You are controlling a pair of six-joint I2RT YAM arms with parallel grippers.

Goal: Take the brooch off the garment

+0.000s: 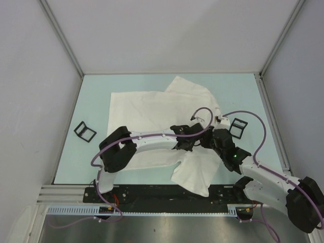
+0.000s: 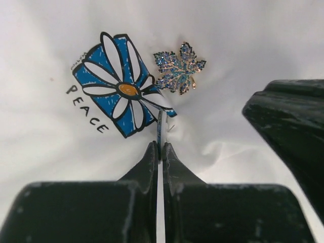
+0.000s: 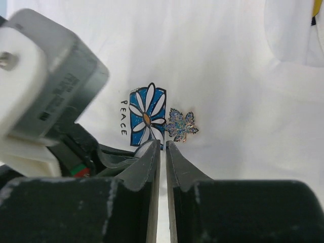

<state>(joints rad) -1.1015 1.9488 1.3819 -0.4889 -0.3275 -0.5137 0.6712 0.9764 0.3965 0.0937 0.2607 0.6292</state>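
Risk at frame centre — left gripper (image 2: 160,147) clamped tight on garment (image 2: 253,40) fold, right gripper (image 3: 163,144) barely parted, empty, just below brooch (image 3: 181,125) — liable to nip garment instead.

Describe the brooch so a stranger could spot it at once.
Start at the white T-shirt spread on the table and find its blue-and-white flower print lettered PEACE. The brooch sits right beside that print: a small maple-leaf shape, glittering with blue stones on gold, unlike the flat printed daisy.
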